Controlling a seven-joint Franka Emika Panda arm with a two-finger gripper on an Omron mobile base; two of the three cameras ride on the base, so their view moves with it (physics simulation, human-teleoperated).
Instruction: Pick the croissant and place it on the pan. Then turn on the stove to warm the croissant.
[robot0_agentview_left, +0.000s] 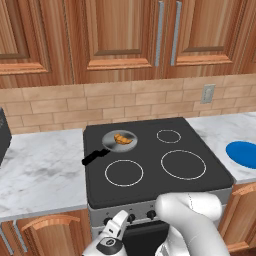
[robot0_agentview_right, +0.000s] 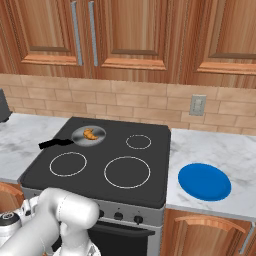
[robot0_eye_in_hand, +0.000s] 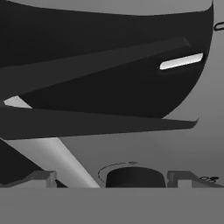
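Nearest to the cameras, the white arm (robot0_agentview_left: 192, 220) was seen bent low in front of the stove's (robot0_agentview_right: 100, 165) steel front, its hand lowered toward the row of black knobs (robot0_agentview_right: 118, 216). In the hand view, the gripper (robot0_eye_in_hand: 112, 178) was pressed close to that front panel, with one dark round knob (robot0_eye_in_hand: 135, 177) seen between its two finger tips (robot0_eye_in_hand: 41, 178); the jaws were held wide apart and nothing was gripped by them, though whether the knob was touched could not be told. Beyond the knobs, the black glass cooktop was laid out with its four white ring burners: a middling ring (robot0_agentview_left: 124, 173) at the near left and the largest ring (robot0_agentview_left: 183, 164) at the near right. At the far left burner, the pan (robot0_agentview_left: 119, 140) was set, its short black handle (robot0_agentview_left: 95, 157) pointed back toward the near left. The croissant (robot0_agentview_left: 123, 139) was found lying inside the pan's bowl. The small far right ring (robot0_agentview_left: 168, 136) was left bare. On the marble counter (robot0_agentview_right: 215, 150) to the right of the stove, a flat blue plate (robot0_agentview_right: 204, 181) was placed. Farthest back, a brick backsplash with a wall outlet (robot0_agentview_right: 197, 105) and wooden cabinets (robot0_agentview_right: 130, 35) above it were seen.
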